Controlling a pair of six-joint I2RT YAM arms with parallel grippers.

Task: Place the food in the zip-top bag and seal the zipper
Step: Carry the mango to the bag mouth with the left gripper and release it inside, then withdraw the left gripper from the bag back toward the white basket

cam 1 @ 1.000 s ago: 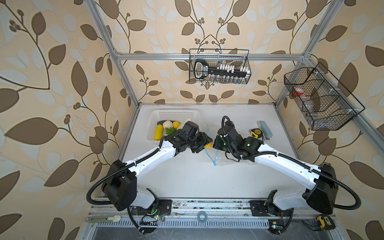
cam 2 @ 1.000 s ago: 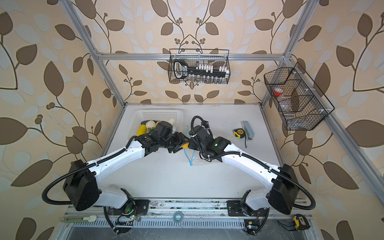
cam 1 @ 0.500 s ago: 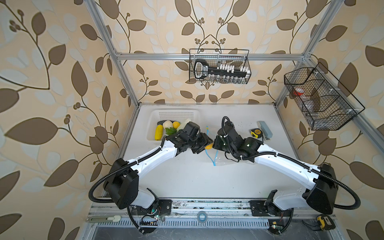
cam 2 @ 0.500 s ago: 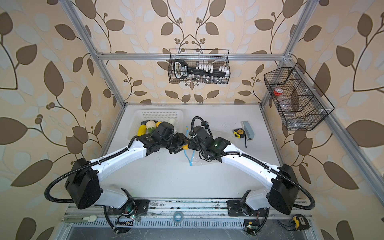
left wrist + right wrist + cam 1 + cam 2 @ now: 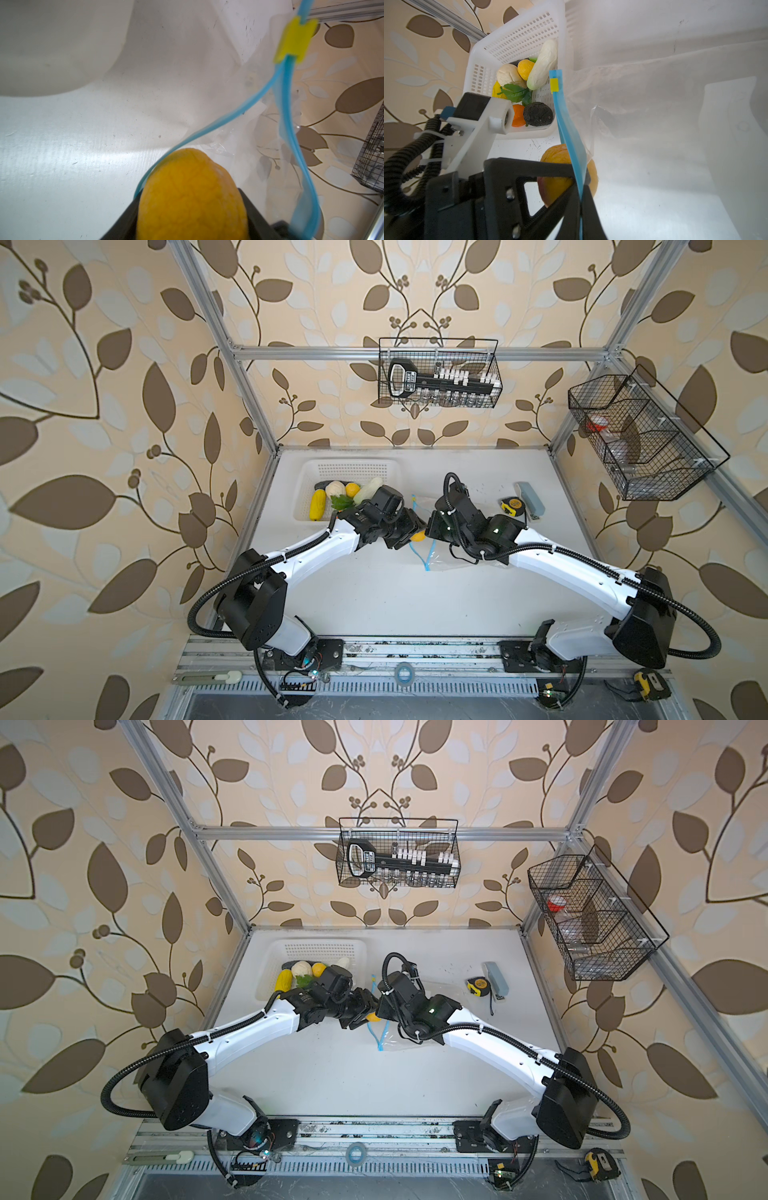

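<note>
Toy peach [image 5: 191, 197] at zip-top bag [image 5: 643, 104] mouth; tape measure [image 5: 510, 506] label unreadable.
Left gripper [image 5: 412, 533], half open, clamps peach at zipper [image 5: 563, 116]; right gripper [image 5: 580, 204], fully closed, pinches zipper. Grips unchanged since a second ago.

White perforated plastic basket [image 5: 349, 467]: rear left of white surface [image 5: 395, 597].
In it, left to right: yellow toy corn cob [image 5: 318, 504], white toy cauliflower [image 5: 335, 488], yellow toy lemon [image 5: 353, 489], pale toy cucumber [image 5: 368, 489]. Green toy leaf [image 5: 341, 502] lies in front of the cauliflower.
Clear crinkly zip-top bag [image 5: 444, 561]: on the surface, right of the basket.
Yellow-orange toy peach [image 5: 191, 197]: between left gripper [image 5: 413, 534] jaws, touching thin blue zipper strip [image 5: 565, 124].
Right gripper [image 5: 580, 204]: opposite, jaws on that strip.
Yellow tape measure [image 5: 510, 506], grey-blue block [image 5: 532, 497]: right rear, side by side.
</note>
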